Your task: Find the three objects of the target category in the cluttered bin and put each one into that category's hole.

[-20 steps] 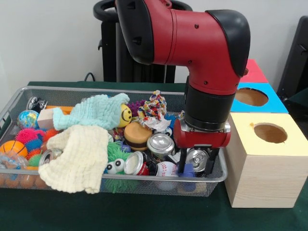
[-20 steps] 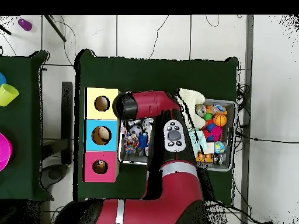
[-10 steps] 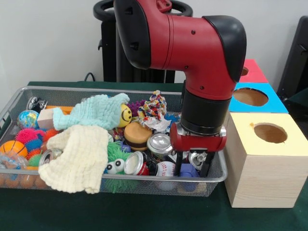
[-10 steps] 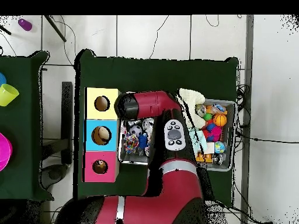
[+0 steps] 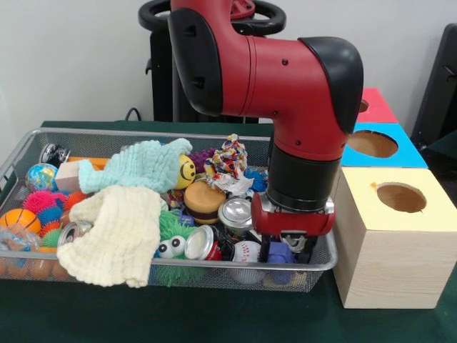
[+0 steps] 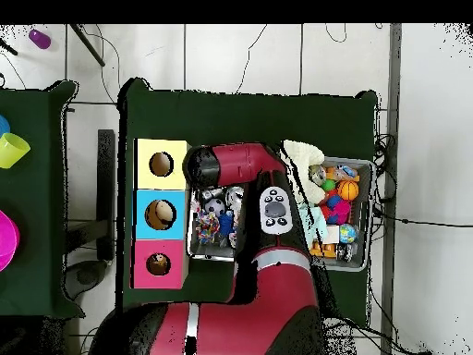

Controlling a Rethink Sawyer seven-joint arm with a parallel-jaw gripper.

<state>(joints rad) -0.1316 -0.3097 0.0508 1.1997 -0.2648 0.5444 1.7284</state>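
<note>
The pincer (image 5: 287, 250) is open by a silver can (image 5: 294, 240) low in the wire bin (image 5: 214, 270). Beside it lie a baseball (image 5: 246, 251) and more cans (image 5: 238, 214); cloths (image 5: 118, 232) farther off. Wooden boxes (image 5: 393, 236) with holes flank it on the green worktop (image 5: 214, 314).

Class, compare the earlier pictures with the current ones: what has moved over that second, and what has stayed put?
The hand has sunk lower into the wire bin at its end beside the yellow box, down among the cans. It has not taken hold of anything yet. The cream cloth, mint cloth and the other boxes lie as before.
</note>
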